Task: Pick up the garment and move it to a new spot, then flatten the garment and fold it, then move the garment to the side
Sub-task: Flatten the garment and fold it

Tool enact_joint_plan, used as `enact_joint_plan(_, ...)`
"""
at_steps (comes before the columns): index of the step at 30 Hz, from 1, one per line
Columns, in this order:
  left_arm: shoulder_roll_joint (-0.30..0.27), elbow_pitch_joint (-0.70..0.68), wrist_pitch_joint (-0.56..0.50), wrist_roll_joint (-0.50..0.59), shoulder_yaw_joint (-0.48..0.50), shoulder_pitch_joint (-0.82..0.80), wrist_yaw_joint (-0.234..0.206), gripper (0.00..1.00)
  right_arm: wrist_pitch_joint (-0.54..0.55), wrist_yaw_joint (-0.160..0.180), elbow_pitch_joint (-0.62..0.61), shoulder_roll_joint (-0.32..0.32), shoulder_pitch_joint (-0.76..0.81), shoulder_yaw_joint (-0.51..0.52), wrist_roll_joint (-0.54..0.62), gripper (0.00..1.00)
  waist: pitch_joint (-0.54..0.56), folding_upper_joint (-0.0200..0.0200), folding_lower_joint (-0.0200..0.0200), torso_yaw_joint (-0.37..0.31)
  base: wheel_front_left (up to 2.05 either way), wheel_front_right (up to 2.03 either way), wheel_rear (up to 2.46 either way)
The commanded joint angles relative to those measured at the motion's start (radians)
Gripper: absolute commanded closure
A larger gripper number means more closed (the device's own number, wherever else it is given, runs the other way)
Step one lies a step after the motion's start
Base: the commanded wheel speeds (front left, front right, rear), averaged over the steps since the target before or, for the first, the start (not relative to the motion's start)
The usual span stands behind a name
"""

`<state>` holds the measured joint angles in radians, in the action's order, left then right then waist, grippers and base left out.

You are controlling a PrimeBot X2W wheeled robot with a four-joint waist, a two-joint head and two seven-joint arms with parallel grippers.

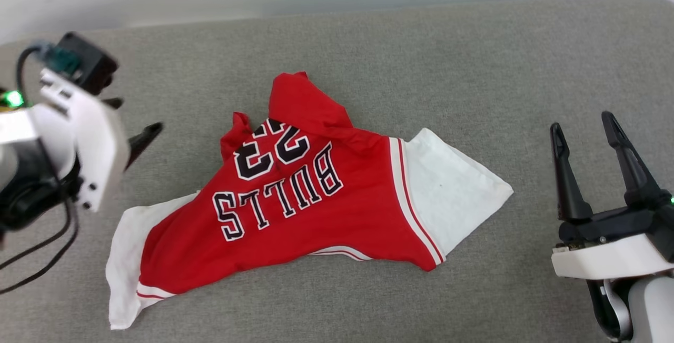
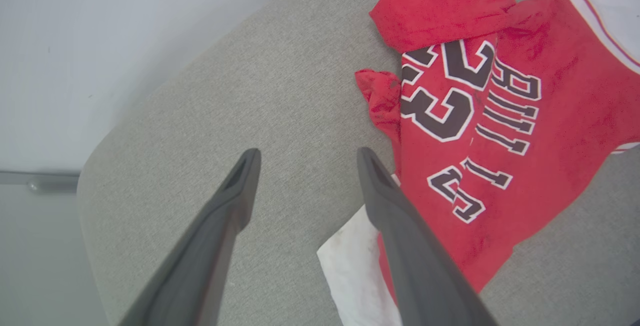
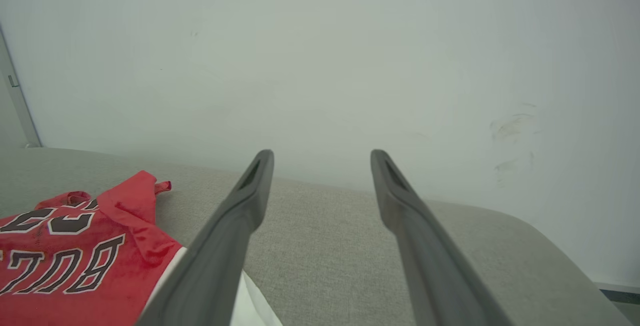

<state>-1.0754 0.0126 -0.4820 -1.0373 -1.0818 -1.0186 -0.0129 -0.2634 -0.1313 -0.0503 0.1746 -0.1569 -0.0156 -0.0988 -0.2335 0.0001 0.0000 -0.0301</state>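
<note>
Garment (image 1: 316, 195) crumpled, print up, on grey surface (image 1: 474, 69) | right wrist view adds wall (image 3: 320, 55) | left gripper (image 2: 308, 153) fingers spread, empty | right gripper (image 1: 582, 121) fingers spread, empty

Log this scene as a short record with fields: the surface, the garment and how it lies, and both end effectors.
surface: grey fabric-covered pad
garment: red jersey, print side up, rumpled, one red edge folded over the 23
sleeves: white, one out to each side
left end effector: open, empty, off the jersey's side
right end effector: open, empty, clear of the jersey
task stage: not yet flattened or folded
</note>
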Motion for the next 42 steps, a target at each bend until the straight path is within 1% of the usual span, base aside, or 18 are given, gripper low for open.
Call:
enact_joint_plan(1, 0.026, 0.006, -0.025, -0.013, 0.004, -0.026, 0.012, 0.0, -0.002, 0.001, -0.002, 0.004, -0.019, -0.008, -0.004, 0.0, -0.021, -0.0001, 0.0, -0.017, 0.0, 0.0, 0.0)
enact_joint_plan(3, 0.073, 0.018, -0.077, -0.035, 0.003, -0.067, 0.036, 0.0, -0.002, 0.001, -0.002, 0.007, -0.034, -0.018, -0.001, 0.0, -0.039, -0.0001, 0.0, -0.031, 0.0, 0.0, 0.0)
enact_joint_plan(6, 0.131, 0.045, -0.158, -0.034, -0.02, -0.12, 0.066, 0.0, -0.002, 0.001, -0.004, 0.009, -0.056, -0.025, 0.001, 0.0, -0.067, -0.0001, 0.0, -0.053, 0.0, 0.0, 0.0)
enact_joint_plan(9, 0.179, 0.079, -0.223, -0.033, -0.046, -0.156, 0.087, 0.0, -0.002, 0.001, -0.005, 0.008, -0.073, -0.025, 0.003, 0.0, -0.096, -0.0001, 0.0, -0.071, 0.0, 0.0, 0.0)
enact_joint_plan(12, 0.218, 0.12, -0.266, -0.03, -0.071, -0.175, 0.101, 0.0, -0.002, 0.001, -0.008, 0.005, -0.086, -0.026, 0.005, 0.0, -0.126, -0.0001, 0.0, -0.088, 0.0, 0.0, 0.0)
enact_joint_plan(13, 0.253, 0.162, -0.286, -0.025, -0.096, -0.177, 0.11, 0.0, -0.002, 0.001, -0.009, -0.002, -0.099, -0.032, 0.007, 0.0, -0.158, -0.0001, 0.0, -0.104, 0.0, 0.0, 0.0)
enact_joint_plan(20, 0.303, 0.267, -0.337, 0.009, -0.165, -0.139, 0.135, 0.0, -0.002, 0.001, -0.005, -0.013, -0.137, -0.054, 0.014, 0.0, -0.216, -0.0001, 0.0, -0.135, 0.0, 0.0, 0.0)
enact_joint_plan(24, 0.331, 0.309, -0.322, 0.032, -0.192, -0.101, 0.138, 0.0, -0.002, 0.001, 0.0, -0.016, -0.142, -0.052, 0.02, 0.0, -0.218, -0.0001, 0.0, -0.138, 0.0, 0.0, 0.0)
enact_joint_plan(25, 0.338, 0.307, -0.308, 0.042, -0.194, -0.1, 0.139, 0.58, -0.002, 0.001, 0.001, -0.016, -0.139, -0.049, 0.021, 0.0, -0.213, -0.0001, 0.0, -0.136, 0.0, 0.0, 0.0)
enact_joint_plan(26, 0.341, 0.302, -0.292, 0.047, -0.194, -0.104, 0.14, 1.0, -0.002, 0.001, 0.003, -0.015, -0.134, -0.047, 0.022, 0.0, -0.208, -0.0001, 0.0, -0.133, 0.0, 0.0, 0.0)
enact_joint_plan(29, 0.336, 0.276, -0.261, 0.064, -0.194, -0.122, 0.141, 1.0, -0.002, 0.001, 0.008, -0.015, -0.118, -0.042, 0.026, 0.0, -0.186, -0.0001, 0.0, -0.124, 0.0, 0.0, 0.0)
enact_joint_plan(32, 0.308, 0.227, -0.209, 0.104, -0.19, -0.169, 0.141, 1.0, -0.002, 0.001, 0.01, -0.015, -0.097, -0.033, 0.023, 0.0, -0.149, -0.0001, 0.0, -0.106, 0.0, 0.0, 0.0)
enact_joint_plan(36, 0.28, 0.159, -0.138, 0.128, -0.19, -0.211, 0.141, 1.0, -0.002, 0.001, 0.013, -0.018, -0.064, -0.023, 0.017, 0.0, -0.107, -0.0001, 0.0, -0.083, 0.0, 0.0, 0.0)
enact_joint_plan(40, 0.243, 0.094, -0.111, 0.138, -0.18, -0.26, 0.141, 1.0, -0.002, 0.001, 0.01, -0.023, -0.042, -0.019, 0.014, 0.0, -0.084, -0.0001, 0.0, -0.072, 0.0, 0.0, 0.0)
enact_joint_plan(42, 0.236, 0.071, -0.103, 0.145, -0.168, -0.286, 0.141, 1.0, -0.002, 0.001, 0.007, -0.024, -0.042, -0.022, 0.013, 0.0, -0.082, -0.0001, 0.0, -0.072, 0.0, 0.0, 0.0)
